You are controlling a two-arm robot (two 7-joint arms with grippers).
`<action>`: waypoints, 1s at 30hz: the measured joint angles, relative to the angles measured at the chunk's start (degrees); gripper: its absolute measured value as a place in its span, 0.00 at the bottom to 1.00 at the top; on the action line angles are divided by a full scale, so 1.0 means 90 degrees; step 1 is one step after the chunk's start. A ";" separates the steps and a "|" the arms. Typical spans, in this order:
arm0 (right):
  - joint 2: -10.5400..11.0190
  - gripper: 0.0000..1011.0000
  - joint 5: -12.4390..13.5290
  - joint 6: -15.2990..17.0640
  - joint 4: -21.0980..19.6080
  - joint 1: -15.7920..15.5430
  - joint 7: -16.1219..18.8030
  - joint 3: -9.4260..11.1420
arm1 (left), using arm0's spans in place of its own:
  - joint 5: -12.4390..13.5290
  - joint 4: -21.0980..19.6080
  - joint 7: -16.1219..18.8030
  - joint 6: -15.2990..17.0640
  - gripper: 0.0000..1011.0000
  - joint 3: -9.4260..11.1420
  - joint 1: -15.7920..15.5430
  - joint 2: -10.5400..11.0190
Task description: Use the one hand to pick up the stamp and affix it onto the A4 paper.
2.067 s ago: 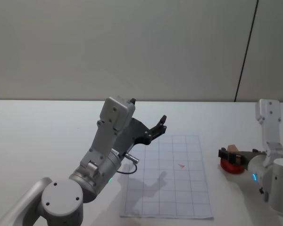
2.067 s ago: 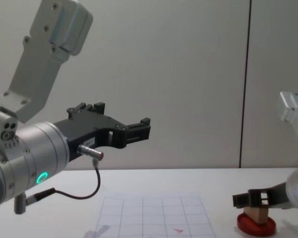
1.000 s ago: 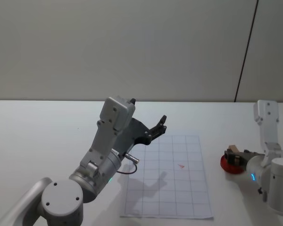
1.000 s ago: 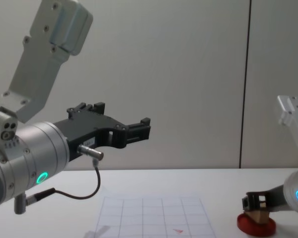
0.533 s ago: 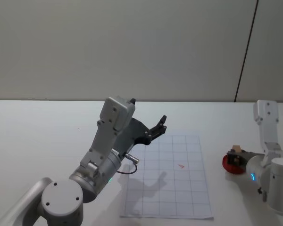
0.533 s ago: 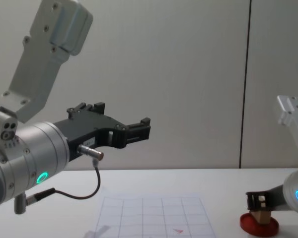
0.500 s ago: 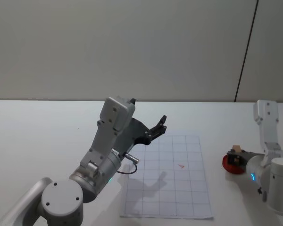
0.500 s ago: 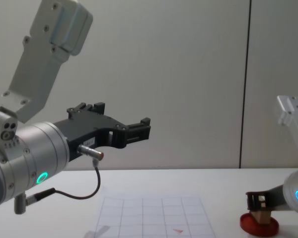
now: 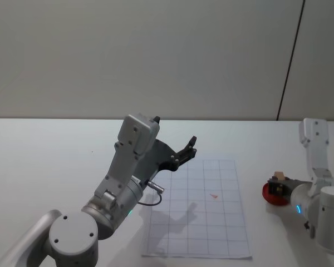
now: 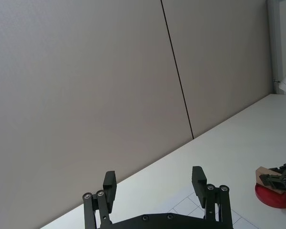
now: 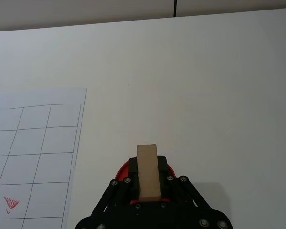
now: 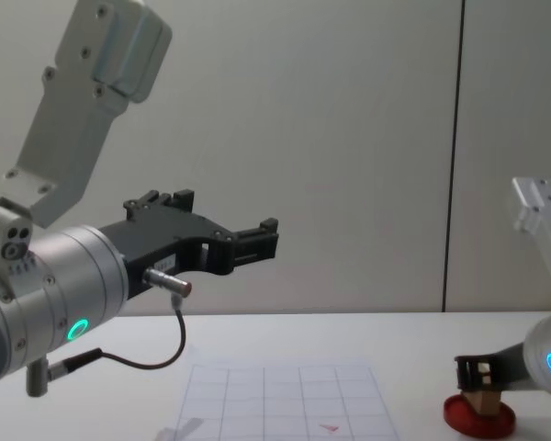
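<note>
My right gripper (image 9: 276, 185) is clenched on the stamp (image 11: 148, 171), jaws pressed to its two flanks. The block stands on the red ink pad (image 12: 477, 419) with its bottom face down on it and its top poking up above my jaws. The pad sits on the counter (image 9: 44, 156) on my right side, apart from the sheet.

What matters for the coming move is the direction of the A4 paper (image 9: 200, 222). It lies to my left of the pad, flat on the counter, with its long edges running away from my body. Bare counter separates its near edge from the pad. I judge that I have to lift the stamp straight off the pad first, then carry it leftward across that gap and keep it upright so the inked face comes down flat on the grid. The small red mark (image 11: 10, 202) lies well inside the sheet.

My left gripper (image 10: 155, 183) hangs parted and empty, high above the far left part of the paper. The right arm is by far the nearer one to the stamp.
</note>
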 joint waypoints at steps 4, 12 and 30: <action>0.0010 0.22 -0.0021 0.0027 -0.0016 0.0004 0.0041 0.0013 | 0.0000 0.0000 0.0000 0.0000 0.99 0.0000 0.0000 0.0000; 0.0034 0.22 -0.0067 0.0264 -0.0147 0.0036 0.0138 0.0053 | 0.0000 0.0000 0.0000 0.0000 0.99 0.0000 0.0000 0.0000; 0.0075 0.22 -0.0100 0.1013 -0.0404 0.0143 0.0247 0.0199 | 0.0000 0.0000 0.0000 0.0000 0.99 0.0000 0.0000 0.0000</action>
